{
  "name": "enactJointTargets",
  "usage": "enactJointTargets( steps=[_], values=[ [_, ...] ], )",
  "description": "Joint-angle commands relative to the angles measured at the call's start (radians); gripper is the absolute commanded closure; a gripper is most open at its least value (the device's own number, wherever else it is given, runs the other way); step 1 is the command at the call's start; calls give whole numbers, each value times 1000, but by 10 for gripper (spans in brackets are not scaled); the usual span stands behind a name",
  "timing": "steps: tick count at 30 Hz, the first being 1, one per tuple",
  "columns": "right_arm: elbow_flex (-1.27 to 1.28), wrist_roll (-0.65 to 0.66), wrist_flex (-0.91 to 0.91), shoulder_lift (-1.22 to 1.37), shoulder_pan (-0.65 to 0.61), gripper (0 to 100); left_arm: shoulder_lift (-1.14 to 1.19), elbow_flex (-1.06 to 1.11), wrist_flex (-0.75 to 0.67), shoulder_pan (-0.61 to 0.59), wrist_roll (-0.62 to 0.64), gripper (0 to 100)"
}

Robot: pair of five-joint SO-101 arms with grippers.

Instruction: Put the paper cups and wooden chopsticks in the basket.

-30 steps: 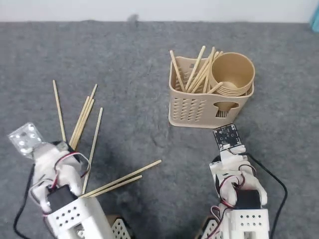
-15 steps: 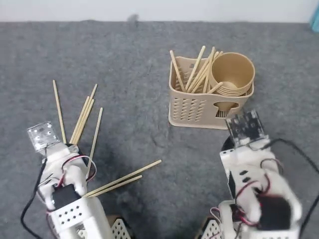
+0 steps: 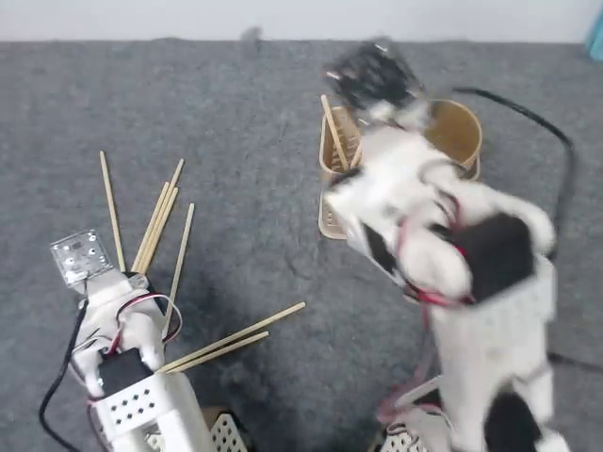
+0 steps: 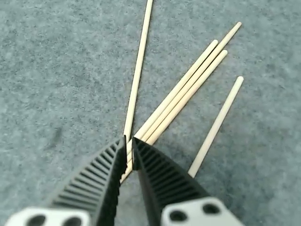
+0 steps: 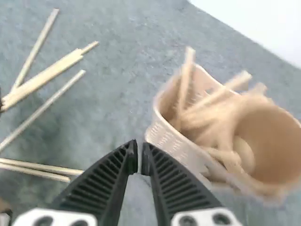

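Observation:
The beige basket (image 3: 330, 160) stands at the back right, holding stacked paper cups (image 3: 464, 127) and several wooden chopsticks. My right arm (image 3: 443, 235) hangs over it and hides most of it. The right gripper (image 5: 139, 157) is slightly open and empty, above the carpet just in front of the basket (image 5: 171, 136). More loose chopsticks (image 3: 155, 221) lie fanned out on the left. My left gripper (image 4: 129, 143) sits at their near ends, shut and empty. A bundle of three chopsticks (image 4: 188, 89) lies beside it.
Two more chopsticks (image 3: 231, 337) lie side by side in the front middle, between the arms. A single chopstick (image 3: 179, 259) rests right of the fan. Grey carpet (image 3: 245, 113) covers the table. A black cable (image 3: 537, 122) loops behind the right arm.
My right arm has risen from the front of the table and swung up and forward over the basket. The left arm edged right and down to the chopstick ends, then held still.

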Motion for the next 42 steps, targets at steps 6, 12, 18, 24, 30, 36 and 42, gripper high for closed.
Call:
enactJointTargets(
  steps=[6,12,18,24,30,36,42],
  values=[
    [-273,-91,24,372,-13,825,-9,-7,-8,6,-9,988],
    [-364,-98,27,544,-13,825,-9,-7,-11,9,-9,988],
    [-374,-95,24,654,8,826,-9,-7,-11,9,-9,988],
    [-388,-92,5,722,38,876,-9,-7,-11,9,-9,988],
    [-388,-100,-77,759,38,974,-9,-7,-11,9,-9,988],
    [-388,-187,-213,756,4,992,-9,-7,-12,9,-9,988],
    [-390,-338,-320,754,-35,992,-9,-7,-12,11,-9,988]
  ],
)
